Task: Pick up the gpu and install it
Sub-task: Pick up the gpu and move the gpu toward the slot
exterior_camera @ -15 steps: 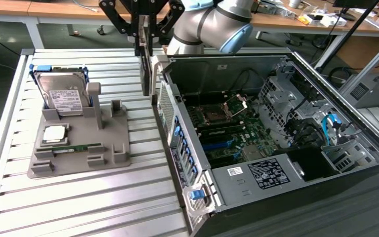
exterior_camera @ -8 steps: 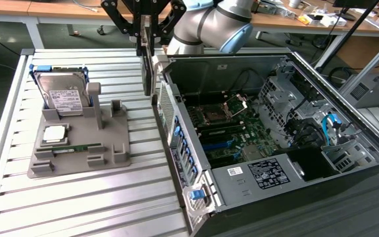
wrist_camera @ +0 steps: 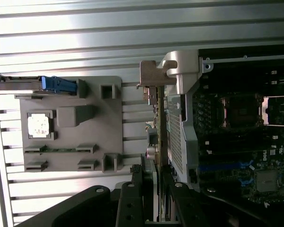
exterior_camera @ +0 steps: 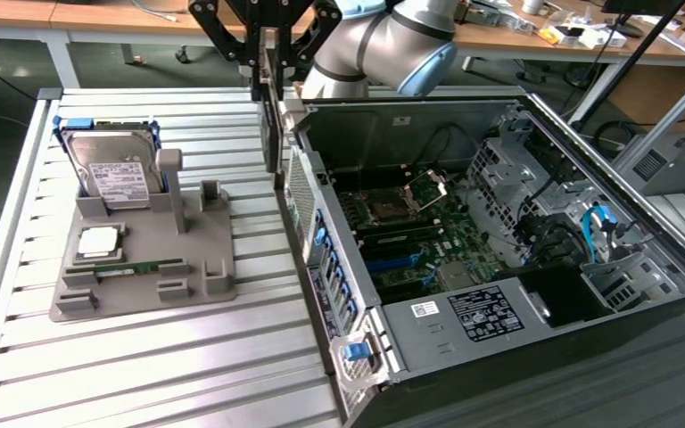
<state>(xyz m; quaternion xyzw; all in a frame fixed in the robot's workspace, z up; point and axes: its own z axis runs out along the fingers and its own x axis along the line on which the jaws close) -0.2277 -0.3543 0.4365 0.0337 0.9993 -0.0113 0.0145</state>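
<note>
table (exterior_camera: 140, 357): ribbed bare metal slats, satin sheen | holder (exterior_camera: 140, 294): smooth matt grey plastic | hard drive (exterior_camera: 114, 156): silver metal; white paper label | case (exterior_camera: 438, 334): dull grey sheet metal; perforated side | gpu (exterior_camera: 271, 125): dark matt board; bright metal bracket | gripper (exterior_camera: 268, 80): matt black | arm (exterior_camera: 378, 40): smooth glossy grey shell | desk (exterior_camera: 10, 13): pale wood top, matt

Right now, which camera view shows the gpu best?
The wrist view: the gpu runs edge-on, close up, out from between the fingers of the gripper. The exterior view shows it as a thin dark strip hanging under the gripper, beside the computer case.
</note>
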